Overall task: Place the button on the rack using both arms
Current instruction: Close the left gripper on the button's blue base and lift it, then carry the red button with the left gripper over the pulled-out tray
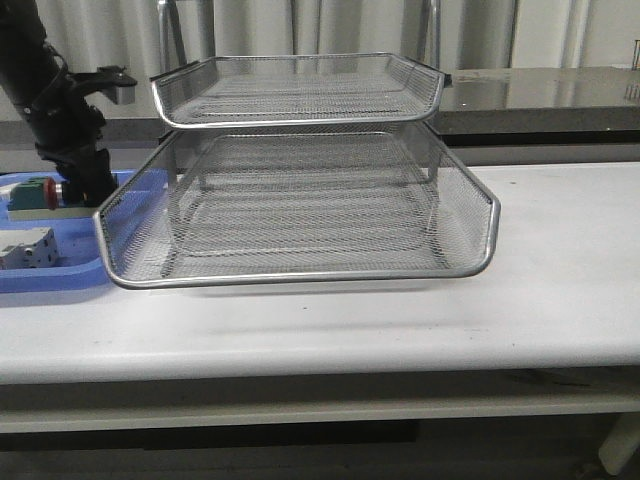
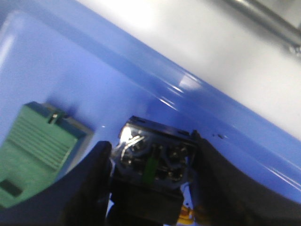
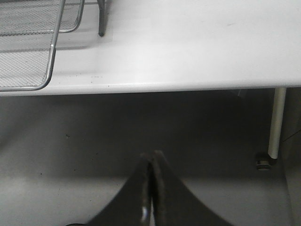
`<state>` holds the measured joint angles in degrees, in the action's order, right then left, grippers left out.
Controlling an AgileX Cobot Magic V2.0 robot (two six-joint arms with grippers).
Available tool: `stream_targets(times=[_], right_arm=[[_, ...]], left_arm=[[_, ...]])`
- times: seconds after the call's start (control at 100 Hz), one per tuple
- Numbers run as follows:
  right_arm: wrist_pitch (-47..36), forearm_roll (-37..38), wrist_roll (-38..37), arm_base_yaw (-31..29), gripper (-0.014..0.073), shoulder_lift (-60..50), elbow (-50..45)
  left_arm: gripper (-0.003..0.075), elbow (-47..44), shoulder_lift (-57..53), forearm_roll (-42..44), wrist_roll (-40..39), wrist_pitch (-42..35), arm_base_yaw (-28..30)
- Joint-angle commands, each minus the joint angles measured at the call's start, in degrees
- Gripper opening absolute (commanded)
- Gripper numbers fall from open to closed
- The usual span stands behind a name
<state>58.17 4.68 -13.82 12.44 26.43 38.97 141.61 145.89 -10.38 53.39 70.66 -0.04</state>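
The counter (image 1: 560, 290) carries the rack (image 1: 300, 210), whose mesh tiers hold nothing, so placement is not yet done. Beside the rack, the blue tray (image 1: 60, 272) holds the green block (image 2: 37, 150) and the button (image 2: 153, 165). The left gripper (image 2: 153, 188) is down in the tray, its jaws bracketing the button's black body; judged from this, the grasp is at hand, while lift, transfer and placement remain. The right gripper (image 3: 151, 188) hangs off the counter edge, jaws clenched on nothing. The button's terminal end faces the wrist camera.
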Motion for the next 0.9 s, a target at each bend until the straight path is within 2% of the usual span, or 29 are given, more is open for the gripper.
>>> stream_targets(times=[0.0, 0.18, 0.61, 0.76, 0.89], right_arm=[[-3.1, 1.0, 0.2, -0.1, -0.0068, 0.2, 1.5], [-3.1, 1.0, 0.2, -0.1, -0.0068, 0.2, 1.5], [-3.1, 1.0, 0.2, -0.1, -0.0068, 0.2, 1.5], [-3.1, 1.0, 0.2, -0.1, -0.0068, 0.2, 1.5], [-3.1, 1.0, 0.2, -0.1, -0.0068, 0.2, 1.5]], left_arm=[[0.0004, 4.6, -4.6, -1.2, -3.4, 2.4, -0.1], [0.0004, 8.8, -4.9, -1.2, -8.1, 2.4, -0.1], [0.0004, 8.5, -12.5, 2.0, -16.6, 2.4, -0.1], [0.0004, 5.3, -17.2, 2.0, -17.3, 2.4, -0.1], [0.0004, -1.2, -22.8, 2.0, -17.3, 2.4, -0.1]])
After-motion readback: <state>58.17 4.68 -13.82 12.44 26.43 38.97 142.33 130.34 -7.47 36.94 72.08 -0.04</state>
